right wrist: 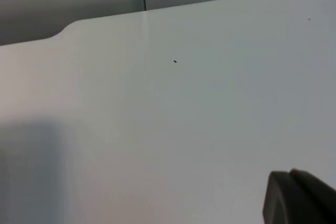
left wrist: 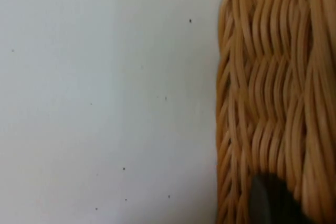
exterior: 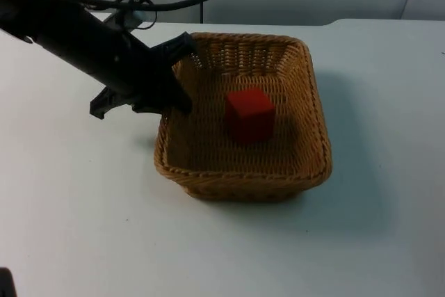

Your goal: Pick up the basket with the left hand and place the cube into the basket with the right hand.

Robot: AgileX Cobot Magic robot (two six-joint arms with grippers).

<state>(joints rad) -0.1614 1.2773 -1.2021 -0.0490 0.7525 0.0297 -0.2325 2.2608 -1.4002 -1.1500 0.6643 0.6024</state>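
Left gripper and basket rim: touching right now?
Touching. In the top view the left gripper straddles the basket rim, one finger inside, one outside.

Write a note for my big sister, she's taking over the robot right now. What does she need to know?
Left gripper: at the wicker basket's left rim, one finger inside, one outside, clamped on the wall; the left wrist view shows the weave close up.
Right gripper: waiting off to the side over bare white table, holding nothing I can see.
Red cube: already inside the basket, on its floor near the middle.
Done: cube in basket, basket gripped.
Left: probably nothing but setting down or releasing; I can't tell whether the basket is lifted.
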